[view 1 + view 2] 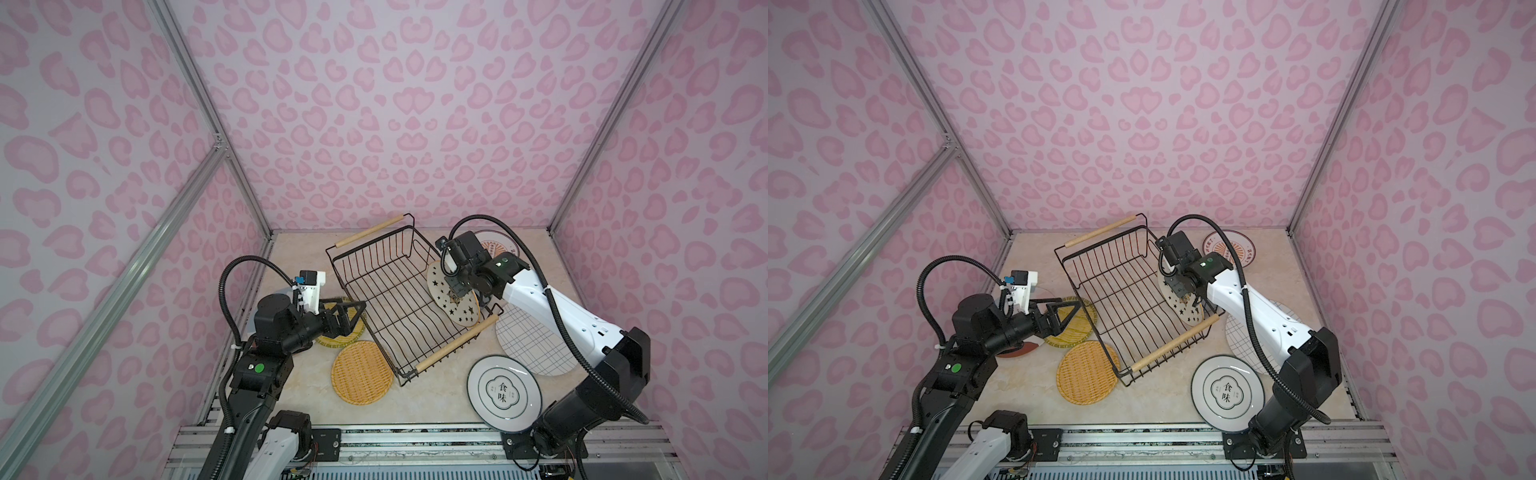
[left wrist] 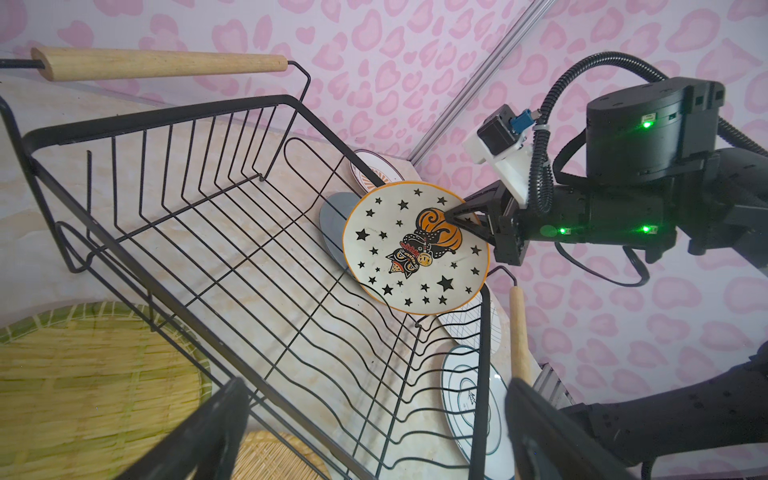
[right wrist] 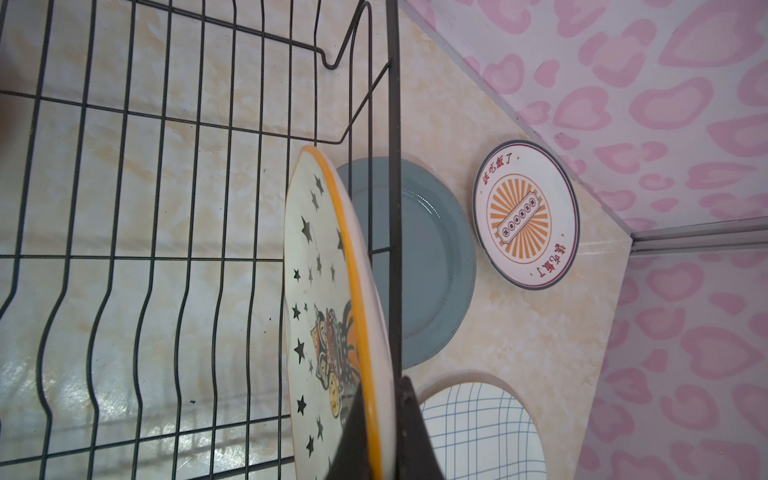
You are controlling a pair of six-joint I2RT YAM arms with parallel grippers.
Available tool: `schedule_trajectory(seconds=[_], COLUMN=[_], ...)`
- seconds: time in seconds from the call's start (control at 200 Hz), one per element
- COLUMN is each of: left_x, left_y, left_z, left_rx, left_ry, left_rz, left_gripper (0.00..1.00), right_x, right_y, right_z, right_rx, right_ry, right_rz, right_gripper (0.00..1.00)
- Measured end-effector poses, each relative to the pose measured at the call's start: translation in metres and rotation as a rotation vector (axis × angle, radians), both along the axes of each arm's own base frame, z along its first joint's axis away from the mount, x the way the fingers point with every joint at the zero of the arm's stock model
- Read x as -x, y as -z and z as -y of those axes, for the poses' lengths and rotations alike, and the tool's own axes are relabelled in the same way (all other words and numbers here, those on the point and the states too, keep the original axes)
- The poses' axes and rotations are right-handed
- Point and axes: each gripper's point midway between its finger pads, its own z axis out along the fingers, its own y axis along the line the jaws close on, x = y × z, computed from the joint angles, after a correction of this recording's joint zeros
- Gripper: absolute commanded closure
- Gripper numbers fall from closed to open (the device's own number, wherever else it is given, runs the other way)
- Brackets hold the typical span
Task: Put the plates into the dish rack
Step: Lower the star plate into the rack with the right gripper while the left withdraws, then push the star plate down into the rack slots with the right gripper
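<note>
Right gripper point(image 2: 453, 217) is clamped on the rim of the star plate point(image 2: 415, 249), jaws together on it. The plate is on edge and tilted, inside the dish rack point(image 1: 456, 344) at its right long side. I can't tell if its lower edge sits on the wires. It has an orange rim, black stars and a cartoon figure, no text I can read

Left gripper point(image 1: 353, 318) has its jaws wide apart and holds nothing. It hangs over the green-rimmed woven plate point(image 2: 83, 374), by the rack's left long side

The rack sits diagonal in the middle of the table point(image 1: 299, 257), no other plate in it

On the table:
- yellow woven plate point(image 1: 361, 372): toward the front edge, at the rack's near corner
- white plate point(image 1: 503, 392): front edge, right side, centre reads 食味
- grid plate point(image 1: 532, 345): toward the right edge, partly under my right arm
- grey-blue plate point(image 3: 432, 266): flat, just outside the rack's right long side
- sunburst plate point(image 3: 525, 214): far right corner, red rim text looks like 该吃饭了, printed twice
</note>
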Motion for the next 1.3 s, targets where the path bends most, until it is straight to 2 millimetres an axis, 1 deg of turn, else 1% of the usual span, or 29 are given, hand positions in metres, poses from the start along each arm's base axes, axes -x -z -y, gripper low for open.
schedule_trajectory(seconds=[0.3, 0.655, 0.94, 1.04, 1.13, 1.215, 1.3], left_x=[0.0, 0.0, -0.001, -0.001, -0.001, -0.001, -0.001], left_y=[-0.001, -0.002, -0.002, -0.002, -0.002, -0.002, -0.002], left_z=[-0.001, -0.002, -0.004, -0.004, -0.005, -0.005, -0.005], left_rx=[-0.002, -0.001, -0.002, -0.002, -0.002, -0.002, -0.002], left_ry=[-0.003, -0.008, -0.015, -0.017, -0.019, -0.021, -0.022], left_rz=[0.007, 0.012, 0.012, 0.012, 0.012, 0.012, 0.011], left_gripper=[0.03, 0.02, 0.02, 0.02, 0.03, 0.02, 0.03], right_x=[0.007, 0.008, 0.008, 0.009, 0.011, 0.011, 0.011], right_y=[0.007, 0.013, 0.013, 0.012, 0.012, 0.011, 0.009], right_z=[0.004, 0.001, 0.001, 0.001, 0.001, 0.0, 0.0], right_rx=[0.02, 0.024, 0.023, 0.021, 0.018, 0.015, 0.013], right_ry=[0.022, 0.038, 0.041, 0.042, 0.038, 0.035, 0.036], right_rz=[-0.025, -0.032, -0.03, -0.03, -0.033, -0.031, -0.029], right_gripper=[1.0, 1.0, 0.93, 0.87, 0.87, 0.83, 0.84])
